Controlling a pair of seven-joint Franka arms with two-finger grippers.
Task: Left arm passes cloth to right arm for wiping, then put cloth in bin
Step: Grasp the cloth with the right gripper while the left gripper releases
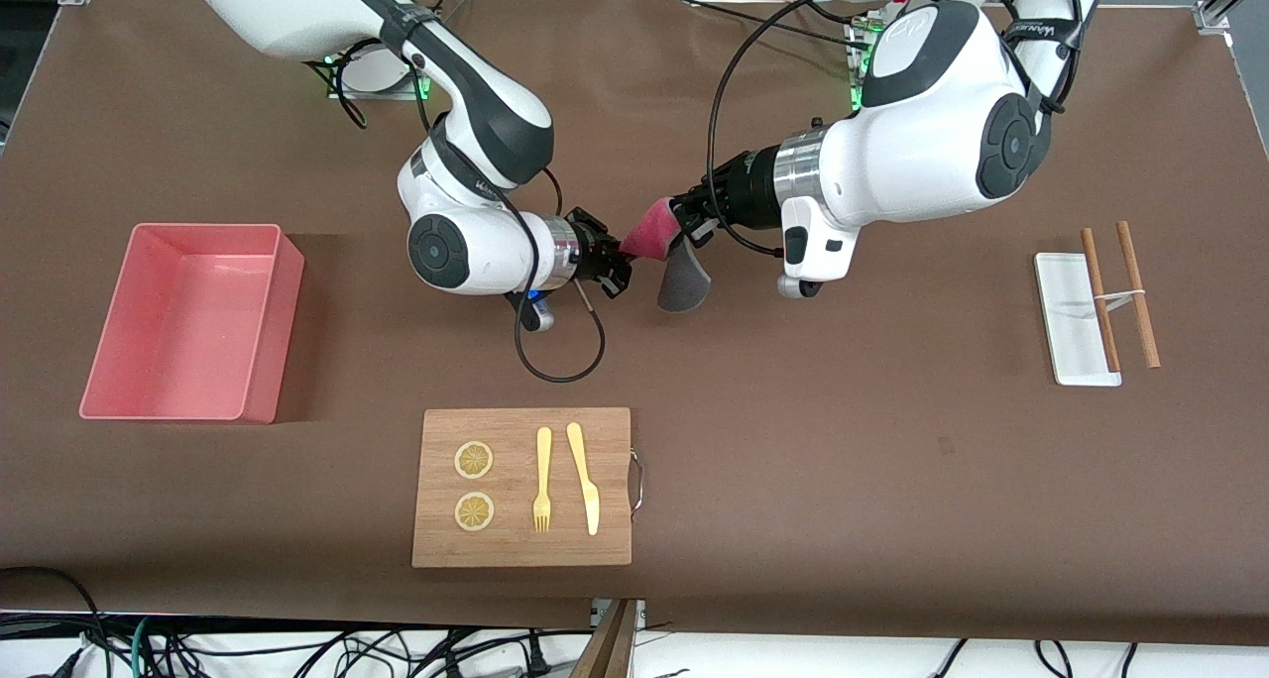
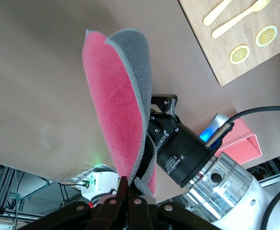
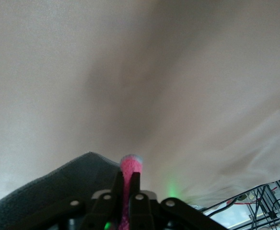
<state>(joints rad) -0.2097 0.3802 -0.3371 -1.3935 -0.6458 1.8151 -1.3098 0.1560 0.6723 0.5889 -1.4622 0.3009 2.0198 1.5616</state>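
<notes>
Presently catalogued, mid-handover:

Cloth [image 1: 662,247]: held aloft between both arms over bare middle of the surface; pink face folded above, grey face drooping below.

Left pincer [image 1: 687,218]: closed on one edge of the cloth; fingers seen pinched tight on the fold in the left wrist view.

Right pincer [image 1: 620,259]: closed on the other edge; pink strip seen clamped between its fingers [image 3: 117,184] in the right wrist view.

Risk, double hold: both pincers clamped at once; if either arm pulled away before the left one let go, cloth judged likely to stretch, tear free or slip from the shallower grip.

Risk, thin bite: right pincer gripping only a narrow edge; release by the left judged liable to leave the cloth swinging, or dropped onto the surface.

Risk, hanging flap: grey flap dangling low; judged liable to drag or fold under during wiping.

Risk, cable: looping black cable [image 1: 560,351] hanging below the right wrist; possible snag on travel toward the board.

Surface [image 1: 843,440]: brown covering, wide, largely bare between items.

Bin [image 1: 188,321]: pink tub toward the right arm's end, nothing in it.

Wooden board [image 1: 522,487]: nearer the front camera than the cloth; two lemon slices [image 1: 474,485], yellow fork [image 1: 542,479] and knife [image 1: 584,477] on it.

White tray [image 1: 1075,318]: toward the left arm's end, wooden chopsticks [image 1: 1120,294] lying partly across it.

Room: metal framing at the surface's corners; tangled cables on the floor along its near edge.
</notes>
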